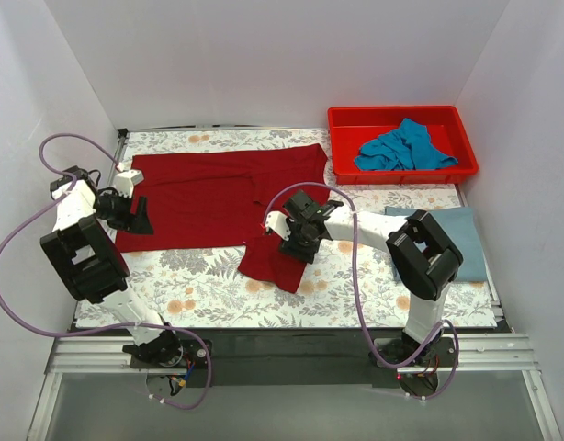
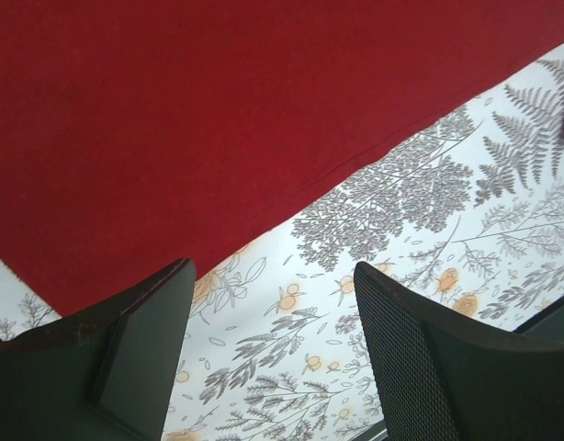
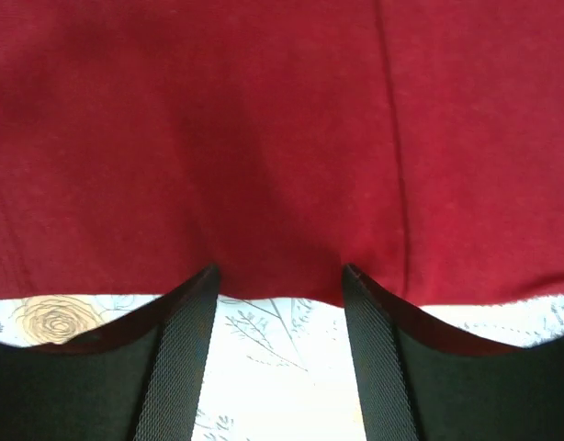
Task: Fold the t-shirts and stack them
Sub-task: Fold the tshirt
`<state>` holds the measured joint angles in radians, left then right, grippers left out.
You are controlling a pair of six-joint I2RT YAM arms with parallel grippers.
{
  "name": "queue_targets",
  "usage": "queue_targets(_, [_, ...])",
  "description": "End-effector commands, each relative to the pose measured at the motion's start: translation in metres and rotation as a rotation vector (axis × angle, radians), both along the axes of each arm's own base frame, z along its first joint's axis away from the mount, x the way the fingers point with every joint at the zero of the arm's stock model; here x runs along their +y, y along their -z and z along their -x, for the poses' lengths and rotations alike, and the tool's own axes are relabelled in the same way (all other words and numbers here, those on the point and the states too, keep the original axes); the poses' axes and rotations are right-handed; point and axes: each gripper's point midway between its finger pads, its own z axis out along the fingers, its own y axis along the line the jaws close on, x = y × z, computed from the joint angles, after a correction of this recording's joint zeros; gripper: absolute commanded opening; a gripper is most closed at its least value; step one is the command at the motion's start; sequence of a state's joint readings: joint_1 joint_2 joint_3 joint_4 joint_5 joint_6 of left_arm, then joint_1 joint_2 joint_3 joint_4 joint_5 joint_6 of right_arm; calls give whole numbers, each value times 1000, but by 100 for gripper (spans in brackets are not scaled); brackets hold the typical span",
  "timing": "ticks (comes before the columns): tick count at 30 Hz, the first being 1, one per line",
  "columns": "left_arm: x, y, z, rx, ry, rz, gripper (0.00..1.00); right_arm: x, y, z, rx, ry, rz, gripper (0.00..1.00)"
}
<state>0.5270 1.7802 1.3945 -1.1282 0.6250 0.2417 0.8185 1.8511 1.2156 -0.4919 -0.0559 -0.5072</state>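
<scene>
The dark red t-shirt [image 1: 218, 195] lies spread flat on the floral tablecloth, with one sleeve [image 1: 271, 264] trailing toward the near edge. At its near left corner my left gripper [image 1: 140, 220] is open. In the left wrist view the left gripper [image 2: 273, 271] has only tablecloth between its fingers, and the shirt's hem [image 2: 264, 138] lies just beyond. My right gripper [image 1: 296, 241] is down at the sleeve, closing on it. The right wrist view shows the right gripper [image 3: 280, 271] with both tips at the red cloth's edge [image 3: 282, 165]. A folded grey-blue t-shirt [image 1: 452, 234] lies at the right. A teal-blue t-shirt [image 1: 406, 147] sits crumpled in the bin.
A red plastic bin [image 1: 346, 119] stands at the back right corner of the table. White walls close in on the left, back and right. The right arm reaches partly over the folded grey-blue shirt.
</scene>
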Motion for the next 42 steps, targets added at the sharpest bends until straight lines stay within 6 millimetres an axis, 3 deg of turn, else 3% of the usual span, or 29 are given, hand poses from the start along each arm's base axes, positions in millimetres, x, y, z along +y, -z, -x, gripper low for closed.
queue_targets(1, [15,1,-1,-12,5,-86,69,-9,16,9,17,-25,31,61])
queue_targets(4, [17,3,0,-22,37,-112,69,-19,29,12,24,-37,69,35])
queue_targets(5, [19,4,1,-22,53,-121,67,-25,33,14,34,-33,81,20])
queue_targets(7, [17,5,7,-10,91,-121,65,-30,29,13,27,-38,79,4])
queue_targets(8, [20,6,10,-25,141,-139,62,-38,30,15,33,-35,88,1])
queue_targets(15, [28,25,34,-61,419,-271,50,-49,19,10,31,-72,92,1])
queue_targets(27, [68,58,21,-57,563,-457,45,-40,0,8,53,-71,46,1])
queue_targets(42, [72,65,47,-8,632,-458,40,-29,-12,-5,32,-59,37,1])
